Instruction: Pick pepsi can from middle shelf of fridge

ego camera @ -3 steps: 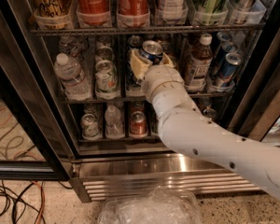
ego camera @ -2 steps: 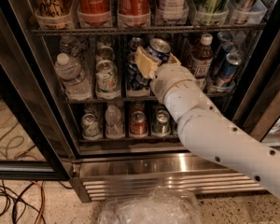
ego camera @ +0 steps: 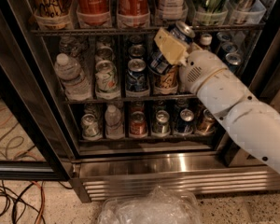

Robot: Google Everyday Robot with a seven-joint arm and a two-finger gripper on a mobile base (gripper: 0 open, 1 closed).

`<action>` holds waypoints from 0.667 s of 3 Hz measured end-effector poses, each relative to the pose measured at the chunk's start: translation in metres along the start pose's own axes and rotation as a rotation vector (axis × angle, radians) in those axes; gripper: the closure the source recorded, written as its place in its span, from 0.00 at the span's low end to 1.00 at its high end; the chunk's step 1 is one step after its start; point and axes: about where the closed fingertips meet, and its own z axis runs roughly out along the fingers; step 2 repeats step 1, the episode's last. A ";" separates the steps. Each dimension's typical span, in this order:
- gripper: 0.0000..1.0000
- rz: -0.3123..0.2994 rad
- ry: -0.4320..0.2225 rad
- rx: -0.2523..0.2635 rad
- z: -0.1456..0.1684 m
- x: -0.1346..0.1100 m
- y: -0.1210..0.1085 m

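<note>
Background is basically all fridge (ego camera: 154, 164): glass door swung open, shiny steel base, wire racks packed with drinks, tall Coca-Cola cans (ego camera: 93, 1) up top. Loose cables (ego camera: 14, 199) lie on the speckled floor at left.

The white arm comes in from the lower right, and the gripper (ego camera: 170, 48) is up at the middle shelf (ego camera: 107, 98), right of centre. It looks clamped onto the pepsi can (ego camera: 158, 64). One yellowish finger (ego camera: 173, 49) lies across the can's front, while the other is hidden behind it.

What matters is the can's axis. It isn't upright: the silver top leans up and right toward the wrist, and the bottom points down-left. The base hangs clear of the rack, just in front of a golden-brown can (ego camera: 165, 80). Any pull-out probably has to come straight back toward the camera, since the rack above is very close to the can's top.
</note>
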 end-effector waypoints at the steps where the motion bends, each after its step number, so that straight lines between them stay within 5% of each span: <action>1: 1.00 0.033 0.035 -0.084 0.004 0.009 0.026; 2: 1.00 0.033 0.035 -0.084 0.004 0.009 0.026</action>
